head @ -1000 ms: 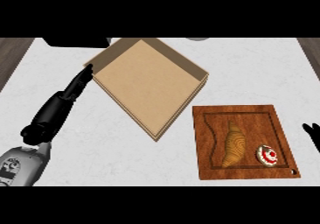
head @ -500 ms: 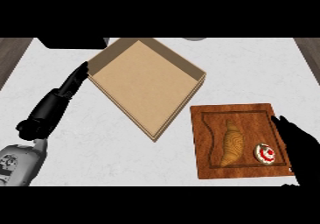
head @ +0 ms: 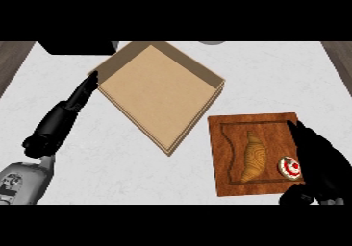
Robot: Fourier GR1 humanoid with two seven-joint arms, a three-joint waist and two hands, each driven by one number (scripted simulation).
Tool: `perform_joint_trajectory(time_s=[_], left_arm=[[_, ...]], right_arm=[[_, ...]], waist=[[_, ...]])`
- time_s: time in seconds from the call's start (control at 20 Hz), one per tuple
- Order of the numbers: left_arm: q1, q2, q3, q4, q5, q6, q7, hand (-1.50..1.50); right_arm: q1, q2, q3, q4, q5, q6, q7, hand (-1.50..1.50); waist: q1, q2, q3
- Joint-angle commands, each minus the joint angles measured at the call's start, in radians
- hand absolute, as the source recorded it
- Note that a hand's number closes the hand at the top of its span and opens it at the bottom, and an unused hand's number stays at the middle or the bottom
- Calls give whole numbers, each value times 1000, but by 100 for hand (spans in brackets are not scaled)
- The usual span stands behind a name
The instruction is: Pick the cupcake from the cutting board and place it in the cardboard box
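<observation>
Cupcake sits on the cutting board near its right edge, beside a croissant; nothing is picked up yet. The right hand hovers over that edge, fingers straight and holding nothing. The left hand lies open by the cardboard box. Grasp, carry and placement all remain.

The right hand hides the cutting board's right edge and part of the cupcake.
</observation>
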Motion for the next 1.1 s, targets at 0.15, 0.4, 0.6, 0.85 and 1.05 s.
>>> perform_joint_trajectory(time_s=[0.15,0.4,0.6,0.85,1.05], left_arm=[[-32,-11,30,40,-9,-29,-22,0],[19,-49,11,6,-57,-9,-13,0],[66,-17,70,-67,-23,-71,16,0],[4,-60,94,28,-59,-81,-13,0],[31,-45,114,-42,-55,-109,27,0]], right_arm=[[-4,40,-27,93,48,73,97,-150],[51,80,-26,162,116,36,-4,-150],[58,146,-45,187,158,40,-43,-150],[17,177,-141,235,142,107,-84,-150],[61,216,-114,245,224,95,-53,-150]], waist=[[-8,0,0],[-9,0,1],[-5,-2,1],[-8,0,1],[-7,-1,1]])
